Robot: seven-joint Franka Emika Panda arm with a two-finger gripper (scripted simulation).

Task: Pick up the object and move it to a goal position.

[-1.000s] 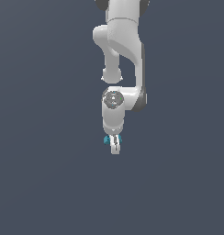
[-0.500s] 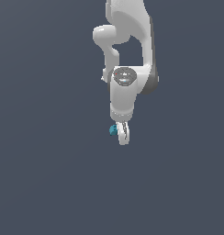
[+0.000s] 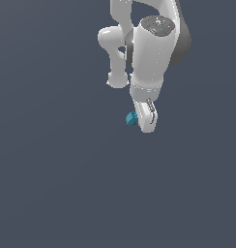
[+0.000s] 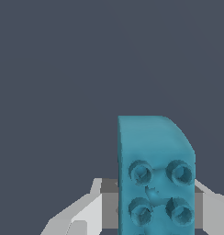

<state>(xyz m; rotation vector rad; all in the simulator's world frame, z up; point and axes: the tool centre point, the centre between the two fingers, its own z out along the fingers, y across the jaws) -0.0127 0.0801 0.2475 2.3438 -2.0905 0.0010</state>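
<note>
In the wrist view the object (image 4: 155, 176) fills the foreground: a teal-blue block with four studs facing the camera and one rounded corner, sitting between the pale fingers (image 4: 81, 215) of the tool. The fingers flank it on both sides and appear pressed against it, so the tool is closed narrowly around the block and carries it. Only the fingers' upper surfaces show, so how much of each pad actually bears on the block cannot be told.

Farther off, the exterior view shows the tool (image 3: 141, 121) hanging below the white arm (image 3: 151, 53), with the object (image 3: 132, 118) peeping out on the exterior view's left of the fingers. Most of the block seems to stick out past them instead of sitting centred. Behind everything lies plain grey ground (image 3: 52, 193); no goal marker shows in either view, and the height above the ground cannot be judged.

The main risk is probably slippage. A grip near one edge of so small a piece could let it pivot or slide free if the arm swings or stops sharply. The rounded corner and the studs give uneven contact, which would make a twist likelier. With no visible target, overshooting the goal is a further hazard
</note>
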